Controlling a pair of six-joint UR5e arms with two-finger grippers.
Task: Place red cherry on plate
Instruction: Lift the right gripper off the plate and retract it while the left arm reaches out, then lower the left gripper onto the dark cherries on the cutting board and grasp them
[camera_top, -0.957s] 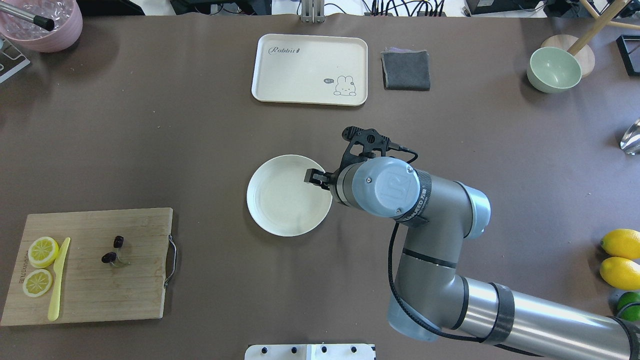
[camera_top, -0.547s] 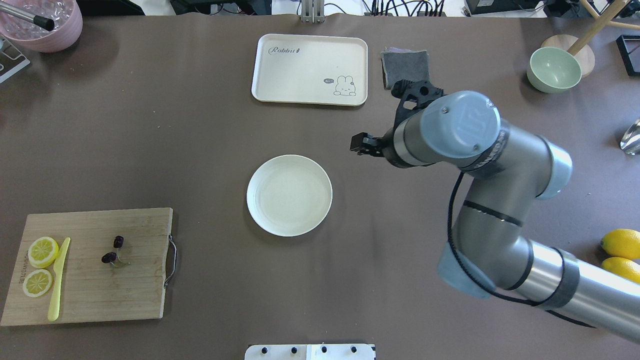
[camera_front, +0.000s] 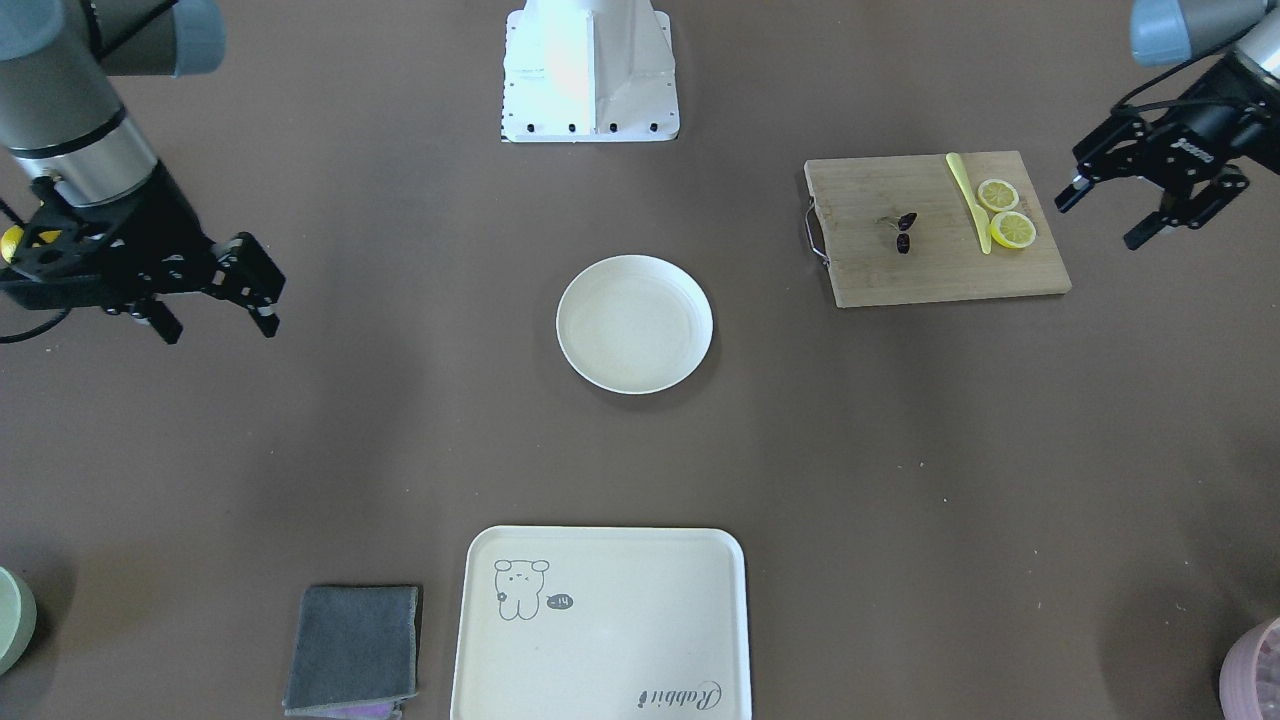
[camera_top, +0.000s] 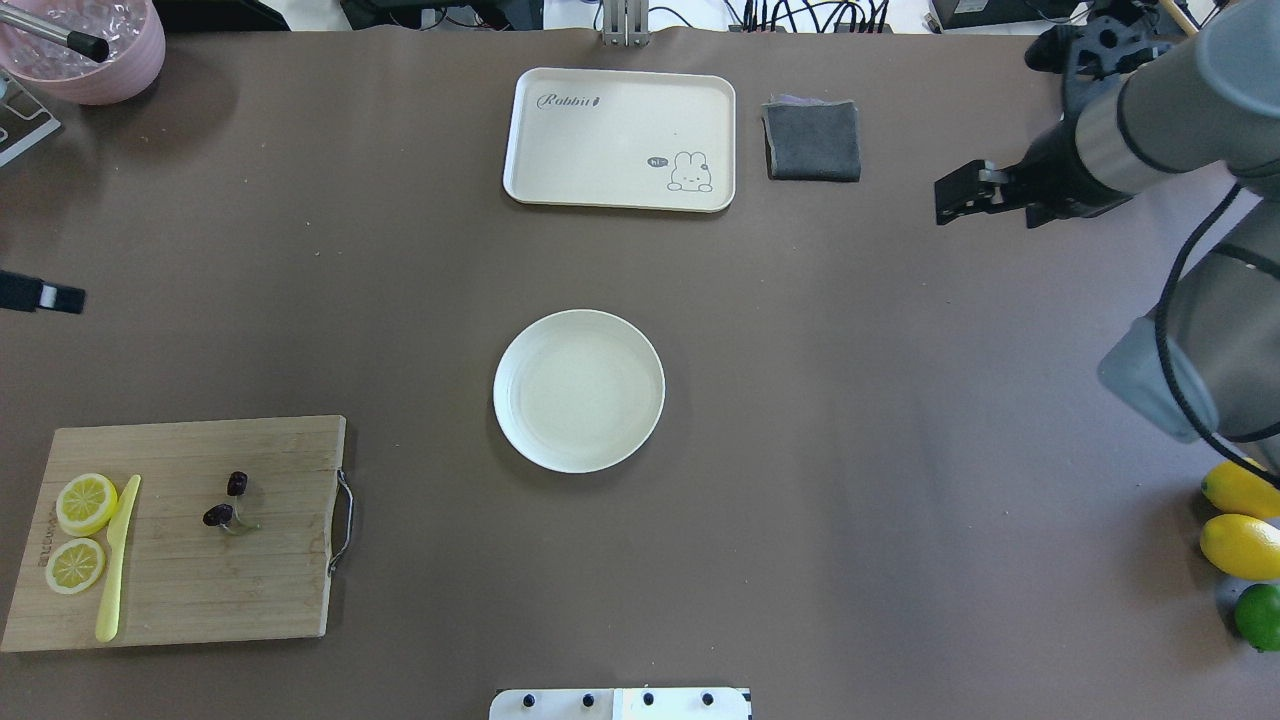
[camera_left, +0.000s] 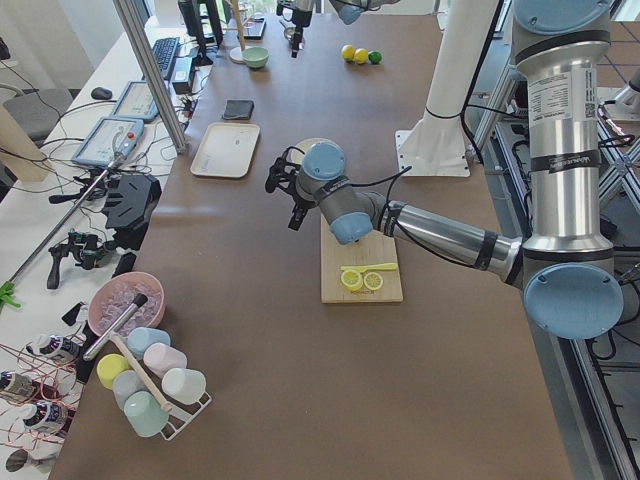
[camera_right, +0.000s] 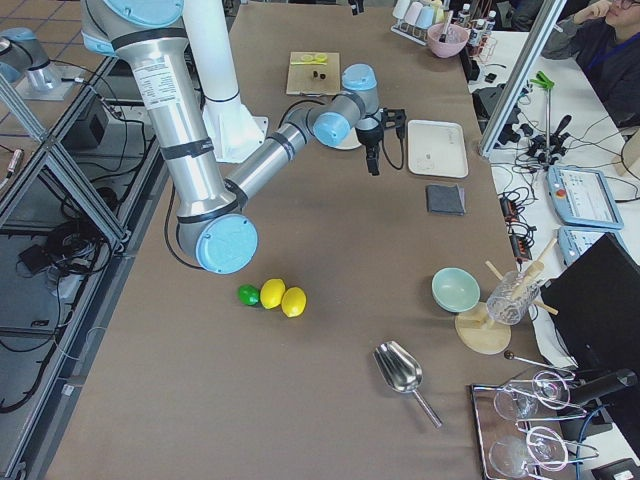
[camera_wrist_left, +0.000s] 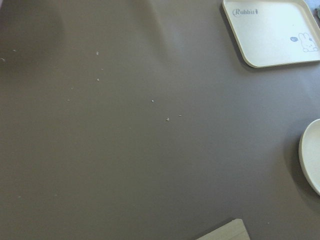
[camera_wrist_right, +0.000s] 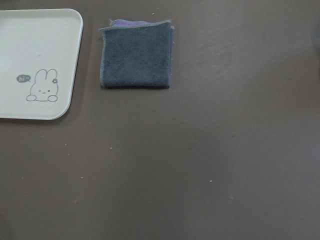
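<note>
The red cherry (camera_top: 224, 501), a dark pair on thin green stems, lies on the wooden cutting board (camera_top: 280, 580) at the table's near left; it also shows in the front view (camera_front: 904, 232). The plate (camera_top: 578, 390), round, cream-white and bare, sits mid-table (camera_front: 634, 323); its rim edges into the left wrist view (camera_wrist_left: 311, 160). My left gripper (camera_front: 1098, 222) hangs open beyond the board's outer side, holding nothing. My right gripper (camera_front: 215, 322) is open and holds nothing, far to the plate's right, near the grey cloth (camera_top: 812, 140).
Two lemon slices (camera_top: 85, 503) and a yellow knife (camera_top: 117, 560) share the board. A cream rabbit tray (camera_top: 620, 138) lies at the back. Lemons and a lime (camera_top: 1254, 599) sit at the near right, a pink bowl (camera_top: 85, 50) at the back left.
My right arm has pulled away from the plate, swinging right and toward the back of the table. A fingertip of the left gripper has come into the overhead view's left edge.
</note>
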